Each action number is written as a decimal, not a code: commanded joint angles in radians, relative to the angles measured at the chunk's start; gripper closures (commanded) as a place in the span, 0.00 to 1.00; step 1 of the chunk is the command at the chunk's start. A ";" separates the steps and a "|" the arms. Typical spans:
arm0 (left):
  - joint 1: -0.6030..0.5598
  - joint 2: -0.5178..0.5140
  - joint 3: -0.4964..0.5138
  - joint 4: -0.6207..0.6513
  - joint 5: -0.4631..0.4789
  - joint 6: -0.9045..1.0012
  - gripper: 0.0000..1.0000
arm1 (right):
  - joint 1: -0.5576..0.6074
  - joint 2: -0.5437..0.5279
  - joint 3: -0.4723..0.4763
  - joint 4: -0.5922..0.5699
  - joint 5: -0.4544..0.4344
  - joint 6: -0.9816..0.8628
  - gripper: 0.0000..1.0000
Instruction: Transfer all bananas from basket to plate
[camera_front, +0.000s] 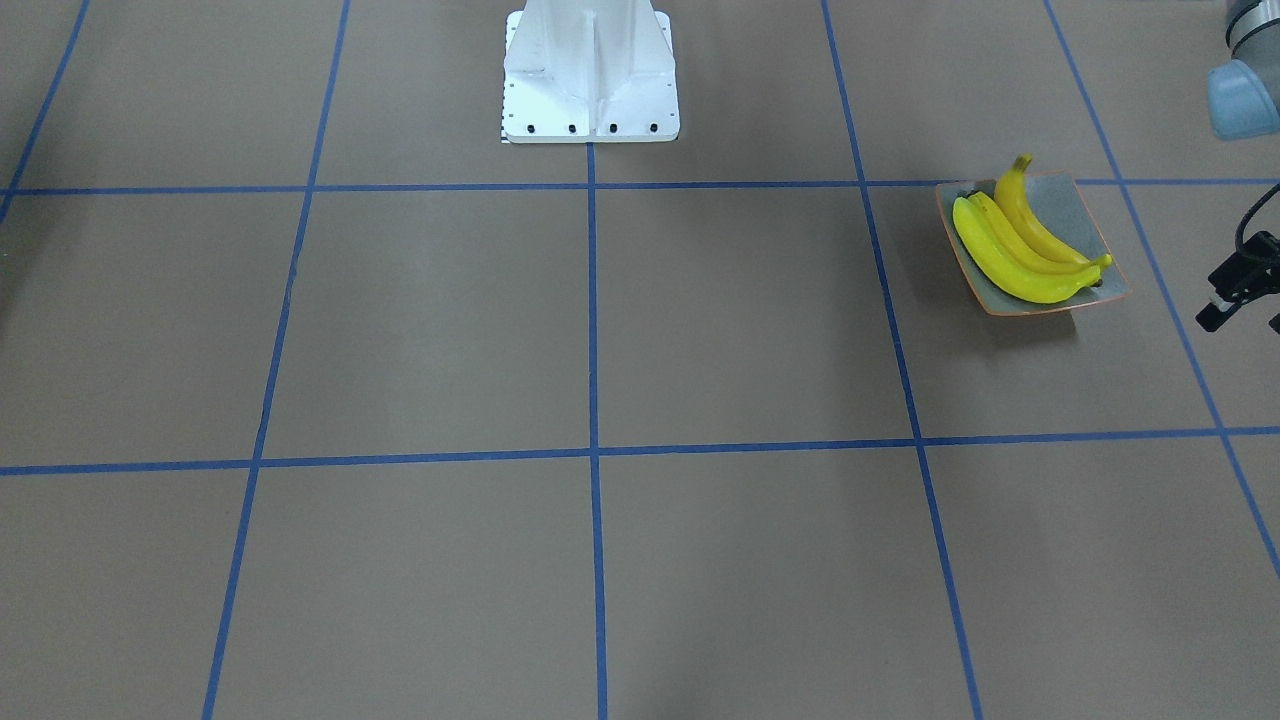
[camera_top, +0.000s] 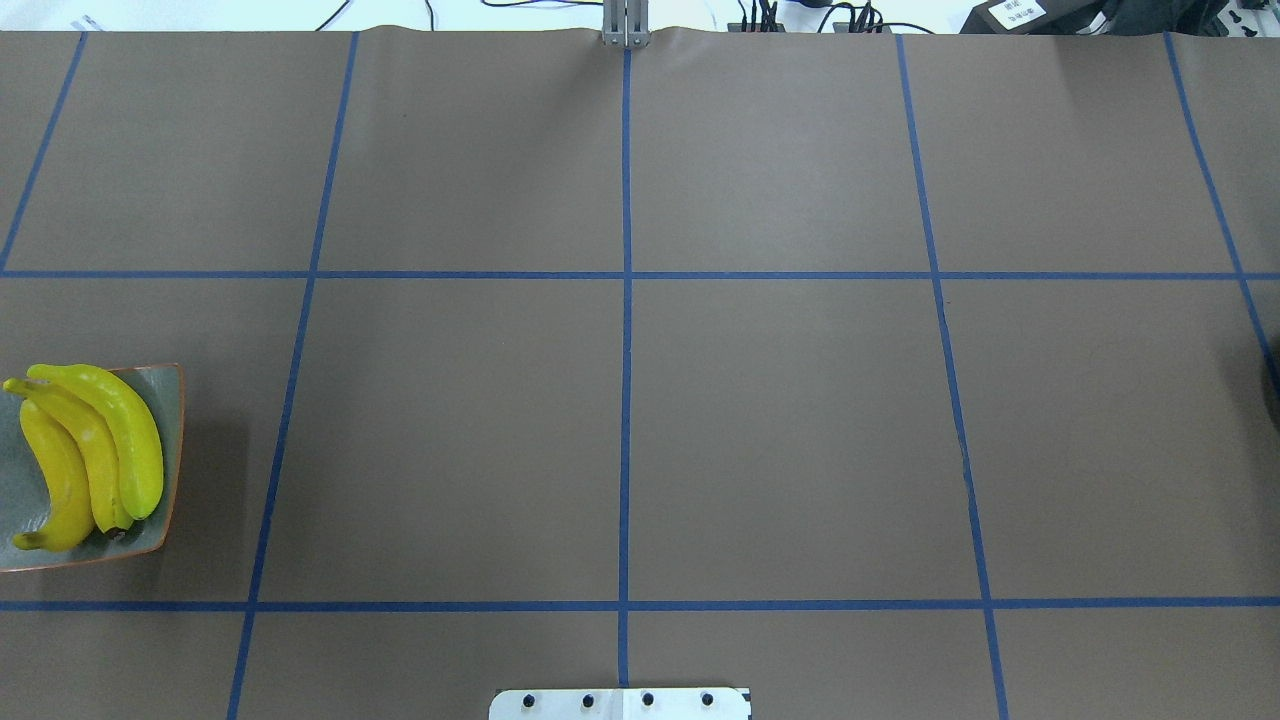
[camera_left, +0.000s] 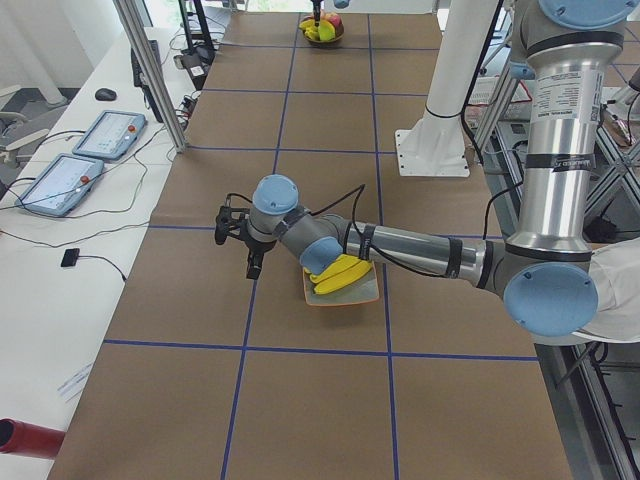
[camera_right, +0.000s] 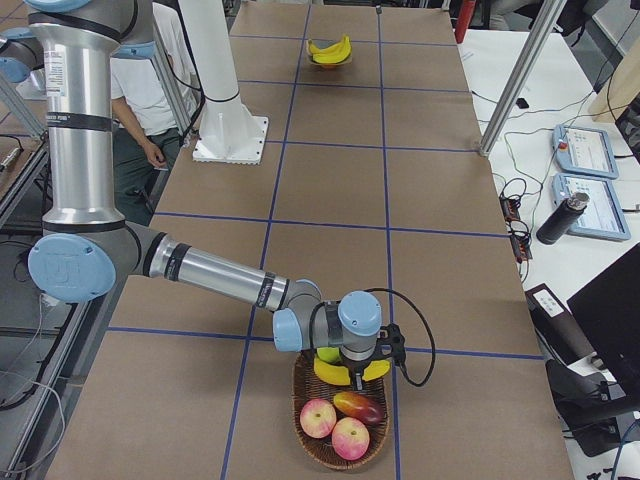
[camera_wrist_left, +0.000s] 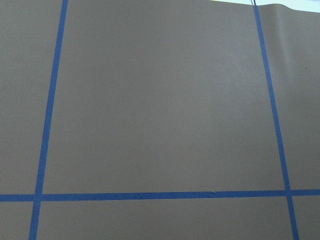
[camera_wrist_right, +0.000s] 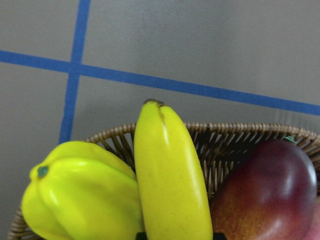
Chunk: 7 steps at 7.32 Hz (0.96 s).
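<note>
Finding three bright yellow bananas (camera_front: 1020, 245), curved and dark at stem and tip, lying nested side by side on the plate (camera_front: 1075, 210), a square grey-green dish with a thin orange-brown rim, sitting at the robot's left end of the desk (camera_top: 780, 430). Seeing one more banana (camera_wrist_right: 170, 180) lying in the wicker basket (camera_wrist_right: 235, 132) at the opposite end, well apart from the plate, its dark tip reaching past the rim. Noting a yellow pepper (camera_wrist_right: 80, 200) pressing against one flank and a red mango (camera_wrist_right: 270, 195) crowding the other, with two apples (camera_right: 318, 418) further in. Catching the right gripper (camera_right: 358, 358) hanging directly over that banana, dark finger ends showing at either flank, but not being able to tell whether clamped or merely straddling. Catching the left gripper (camera_left: 237, 250) hovering just beside the plate over bare desk, fingers apart, holding nothing. Passing over blue tape lines (camera_top: 626, 300), the white base (camera_front: 590, 75), two tablets (camera_left: 105, 135), a bottle (camera_right: 560, 218) and a person (camera_right: 140, 120) standing beside the desk. Making out printing on the near arm's grey tube (camera_left: 565, 95), too small for reading.
</note>
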<state>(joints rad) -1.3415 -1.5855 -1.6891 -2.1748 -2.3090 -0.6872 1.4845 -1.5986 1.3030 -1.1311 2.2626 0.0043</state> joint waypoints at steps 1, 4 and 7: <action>0.002 -0.002 0.000 0.000 -0.006 -0.009 0.01 | 0.043 -0.001 0.027 -0.027 0.052 -0.018 1.00; 0.002 -0.011 0.000 0.001 -0.007 -0.031 0.01 | 0.128 0.058 0.126 -0.313 0.058 -0.200 1.00; 0.005 -0.053 0.005 0.003 -0.009 -0.137 0.01 | 0.140 0.275 0.203 -0.699 0.055 -0.135 1.00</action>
<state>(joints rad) -1.3374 -1.6158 -1.6865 -2.1718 -2.3167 -0.7658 1.6237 -1.4236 1.4819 -1.6567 2.3151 -0.1708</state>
